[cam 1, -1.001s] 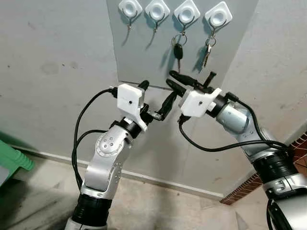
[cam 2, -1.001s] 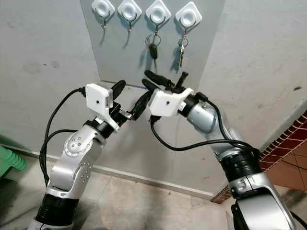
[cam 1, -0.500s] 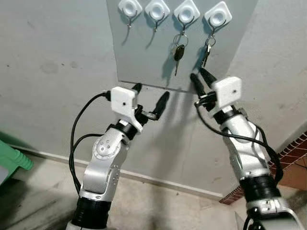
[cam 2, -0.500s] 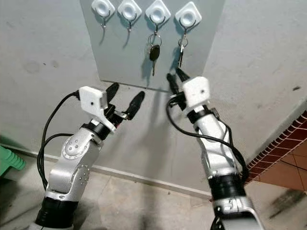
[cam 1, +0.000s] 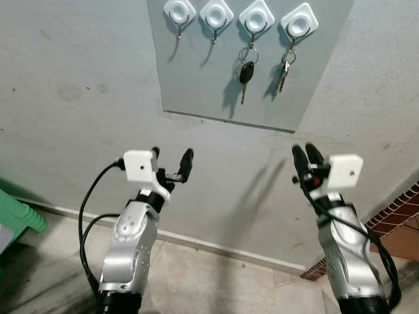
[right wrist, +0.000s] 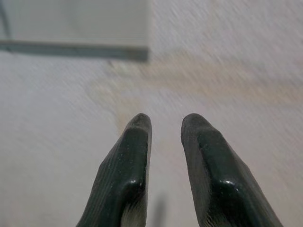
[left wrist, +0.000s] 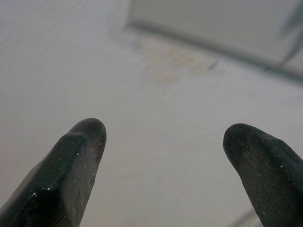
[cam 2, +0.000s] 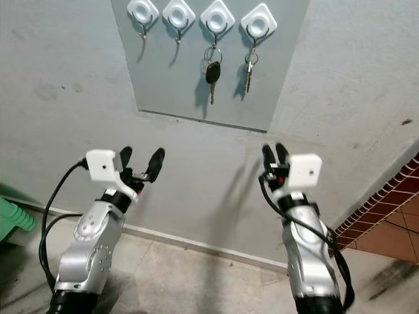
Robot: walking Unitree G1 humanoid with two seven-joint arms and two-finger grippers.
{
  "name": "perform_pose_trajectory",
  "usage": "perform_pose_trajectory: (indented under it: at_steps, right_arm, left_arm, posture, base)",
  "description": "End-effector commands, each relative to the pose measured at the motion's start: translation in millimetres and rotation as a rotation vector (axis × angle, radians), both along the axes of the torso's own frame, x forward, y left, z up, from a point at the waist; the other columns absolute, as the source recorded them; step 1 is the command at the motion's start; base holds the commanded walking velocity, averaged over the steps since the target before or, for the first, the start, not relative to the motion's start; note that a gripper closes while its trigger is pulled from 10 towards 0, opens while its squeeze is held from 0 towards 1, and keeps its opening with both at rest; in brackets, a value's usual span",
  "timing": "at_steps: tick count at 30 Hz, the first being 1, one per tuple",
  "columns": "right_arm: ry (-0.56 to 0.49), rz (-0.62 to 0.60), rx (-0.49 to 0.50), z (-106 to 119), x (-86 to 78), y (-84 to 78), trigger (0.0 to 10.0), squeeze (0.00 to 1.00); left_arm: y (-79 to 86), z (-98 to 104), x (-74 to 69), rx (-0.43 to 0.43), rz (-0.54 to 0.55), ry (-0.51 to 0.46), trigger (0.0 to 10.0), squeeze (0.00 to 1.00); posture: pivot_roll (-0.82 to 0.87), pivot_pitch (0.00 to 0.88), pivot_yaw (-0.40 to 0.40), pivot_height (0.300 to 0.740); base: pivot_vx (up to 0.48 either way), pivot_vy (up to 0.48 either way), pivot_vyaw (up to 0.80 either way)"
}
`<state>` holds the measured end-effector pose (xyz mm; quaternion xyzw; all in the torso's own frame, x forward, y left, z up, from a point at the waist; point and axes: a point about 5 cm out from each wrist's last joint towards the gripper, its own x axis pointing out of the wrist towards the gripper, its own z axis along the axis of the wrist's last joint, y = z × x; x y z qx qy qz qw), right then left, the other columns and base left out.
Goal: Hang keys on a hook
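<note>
Grey wall (cam 1: 78,78) is filling the scene, carrying a grey panel (cam 1: 196,72) at the top. Four white hooks are sitting in a row on the panel: first hook (cam 1: 179,11), second hook (cam 1: 216,12), third hook (cam 1: 256,16), fourth hook (cam 1: 299,21). Black-headed key (cam 1: 245,73) is hanging on its ring from the third hook; silver keys (cam 1: 283,70) are hanging from the fourth; the two left hooks are holding nothing. Left gripper (cam 1: 170,159) is hovering low on the left, well below the panel, fingers (left wrist: 71,165) spread wide. Right gripper (cam 1: 302,157) is hovering low on the right, fingers (right wrist: 128,175) nearly together, clamping nothing.
</note>
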<state>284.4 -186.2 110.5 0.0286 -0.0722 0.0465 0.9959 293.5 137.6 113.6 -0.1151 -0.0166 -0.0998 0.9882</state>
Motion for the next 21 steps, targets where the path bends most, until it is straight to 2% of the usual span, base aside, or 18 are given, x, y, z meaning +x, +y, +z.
perform_pose_trajectory:
  at_steps: [1, 2, 8, 16, 21]
  right_arm:
    - [0.014, -0.006, 0.004, -4.2, -1.7, -3.8, 10.0, 0.00]
    - [0.060, -0.018, -0.006, -18.1, -7.7, -7.8, 10.0, 0.00]
    - [0.120, -0.042, -0.001, -34.2, -15.4, -11.6, 10.0, 0.00]
    - [0.111, -0.051, 0.012, -32.7, -18.4, -11.5, 10.0, 0.00]
    - [0.094, -0.054, -0.002, -30.2, -19.3, -11.2, 10.0, 0.00]
  left_arm:
    - [3.9, -5.2, -1.7, 0.002, 0.020, 0.000, 10.0, 0.00]
    - [10.9, -17.7, -4.2, 0.013, 0.050, 0.025, 10.0, 0.00]
    - [22.2, -33.1, -6.8, 0.007, 0.093, 0.067, 10.0, 0.00]
    - [29.6, -31.7, -3.3, 0.002, 0.106, 0.042, 10.0, 0.00]
    - [30.9, -22.4, 0.6, 0.005, 0.101, -0.001, 10.0, 0.00]
  posture:
    - [-0.05, 0.070, 0.003, 0.740]
    - [-0.05, 0.060, 0.005, 0.740]
    - [-0.05, 0.039, 0.012, 0.740]
    - [-0.05, 0.025, 0.016, 0.740]
    - [-0.05, 0.024, 0.019, 0.740]
  base:
    - [0.000, 0.000, 0.00]
    - [0.000, 0.000, 0.00]
    - [0.000, 0.000, 0.00]
    - [0.000, 0.000, 0.00]
    - [0.000, 0.000, 0.00]
